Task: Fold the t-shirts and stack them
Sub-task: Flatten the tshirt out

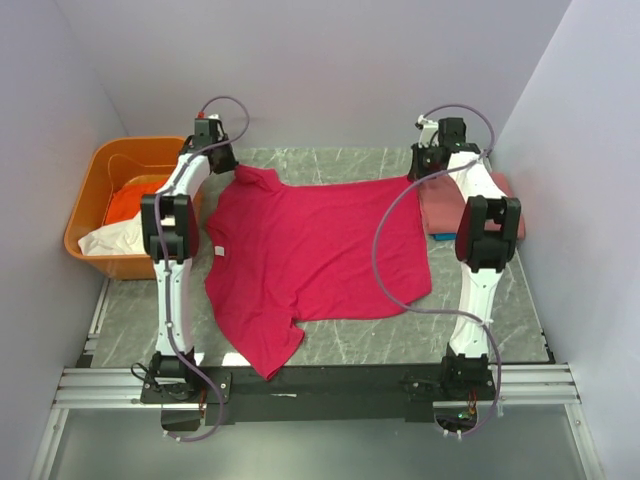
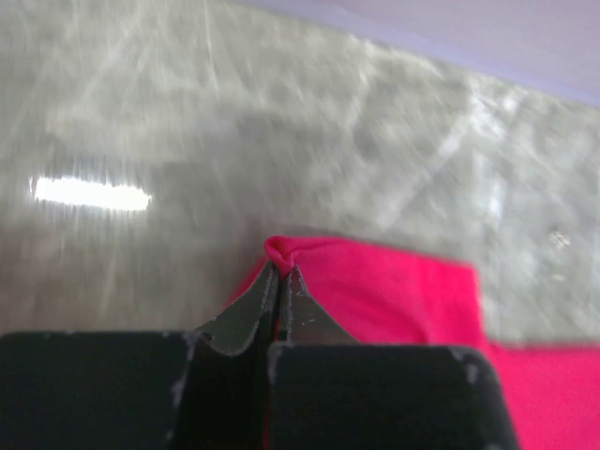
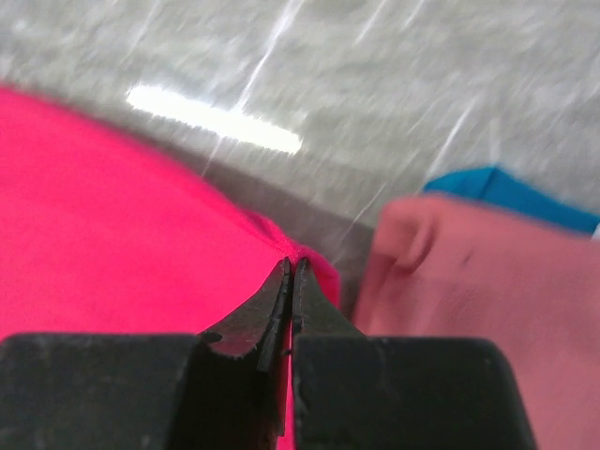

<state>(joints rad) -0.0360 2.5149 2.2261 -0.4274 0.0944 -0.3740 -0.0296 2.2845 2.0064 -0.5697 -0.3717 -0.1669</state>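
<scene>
Shirt stock and grip state, one table (image 1: 505, 310)

1. Crimson shirt (image 1: 310, 260): largest item, spread flat over the middle of the table, lying sideways with the collar to the left and the hem to the right. One sleeve points to the far left corner. The other sleeve reaches the near edge of the table and lies over the dark strip there.
2. Left fingers (image 2: 267, 292): closed tight, pinching a small fold of the crimson shirt at its far left tip. The cloth bulges just past the fingertips.
3. Right fingers (image 3: 281, 287): closed tight on the far right corner of the crimson shirt, at the hem edge.
4. Salmon shirt (image 1: 440, 205): folded, at the right side of the table, just beside the right edge of the crimson shirt. Whether the two touch cannot be told.
5. Blue shirt (image 1: 441, 237): under the salmon shirt, only a thin edge showing.
6. Tub (image 1: 92, 190): orange, at the far left of the table, behind the left arm.
7. Orange shirt (image 1: 128, 200): bunched inside the tub.
8. White shirt (image 1: 112, 238): bunched inside the tub, on the near side, next to the orange shirt
</scene>
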